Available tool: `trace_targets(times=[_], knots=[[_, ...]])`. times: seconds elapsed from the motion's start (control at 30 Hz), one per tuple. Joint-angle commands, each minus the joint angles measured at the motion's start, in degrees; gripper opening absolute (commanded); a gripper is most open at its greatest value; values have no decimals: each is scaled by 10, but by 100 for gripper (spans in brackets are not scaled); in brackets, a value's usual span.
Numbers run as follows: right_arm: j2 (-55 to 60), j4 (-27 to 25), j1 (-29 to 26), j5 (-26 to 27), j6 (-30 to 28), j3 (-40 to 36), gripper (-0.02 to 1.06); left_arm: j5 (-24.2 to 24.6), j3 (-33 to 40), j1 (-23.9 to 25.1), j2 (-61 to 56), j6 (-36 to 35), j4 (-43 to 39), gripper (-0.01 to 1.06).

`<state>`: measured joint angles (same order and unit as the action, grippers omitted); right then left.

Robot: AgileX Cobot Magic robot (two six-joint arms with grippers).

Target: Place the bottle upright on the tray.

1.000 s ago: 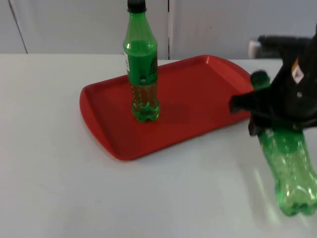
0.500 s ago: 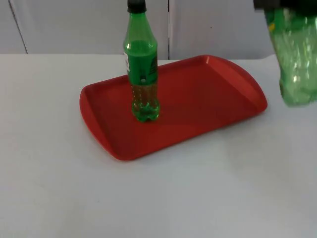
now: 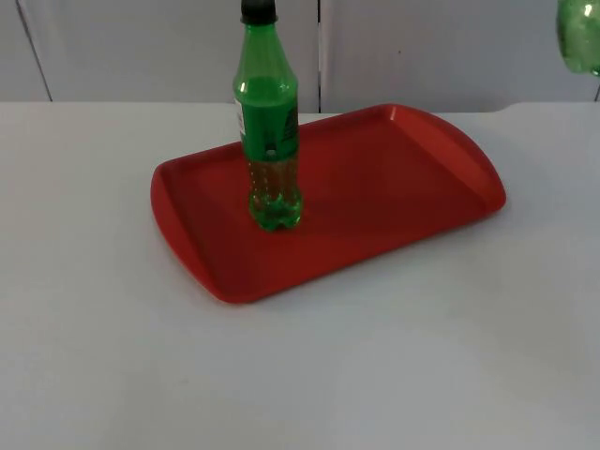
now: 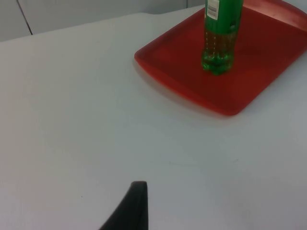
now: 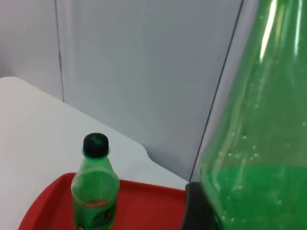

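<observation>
From above, a green bottle (image 3: pixel 269 122) stands upright on the red tray (image 3: pixel 403 187), a second bottle (image 3: pixel 579 36) aloft beyond it; the left gripper (image 4: pixel 128 208), its opening unclear, hovers over white table (image 4: pixel 72 120); the right wrist sees that second bottle close, apparently gripped.

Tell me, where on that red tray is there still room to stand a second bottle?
The tray is bare on the whole stretch between the standing bottle and its far right rim. A narrower strip lies free left of that bottle. The second bottle hangs in the air off the tray's right end.
</observation>
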<state>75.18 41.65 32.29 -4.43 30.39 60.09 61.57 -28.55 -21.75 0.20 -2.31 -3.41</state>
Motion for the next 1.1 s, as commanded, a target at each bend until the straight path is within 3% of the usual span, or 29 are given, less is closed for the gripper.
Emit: trace_targets(times=[0.0,0.13,0.33,0.43,0.47,0.6,0.77,1.0,1.07], knots=[[6,19,0,35,-4,2,0,-1,2,-3,-2,-1,-1,105],[26,12,-22,85,-4,2,0,-1,2,-3,-2,-1,-1,105],[75,-45,-78,174,8,2,0,-1,2,-3,-2,-1,-1,105],[110,-48,-107,268,4,2,0,-1,2,-3,-2,-1,-1,105],[110,-48,-107,268,4,2,0,-1,2,-3,-2,-1,-1,105],[166,-48,-132,377,-16,2,0,-1,2,-3,-2,-1,-1,105],[232,-50,-139,393,-80,18,0,-1,2,-3,-2,-1,-1,105],[305,-50,-139,442,-80,68,0,-1,2,-3,-2,-1,-1,105],[329,-78,-139,476,-81,80,0,-1,2,-3,-2,-1,-1,105]])
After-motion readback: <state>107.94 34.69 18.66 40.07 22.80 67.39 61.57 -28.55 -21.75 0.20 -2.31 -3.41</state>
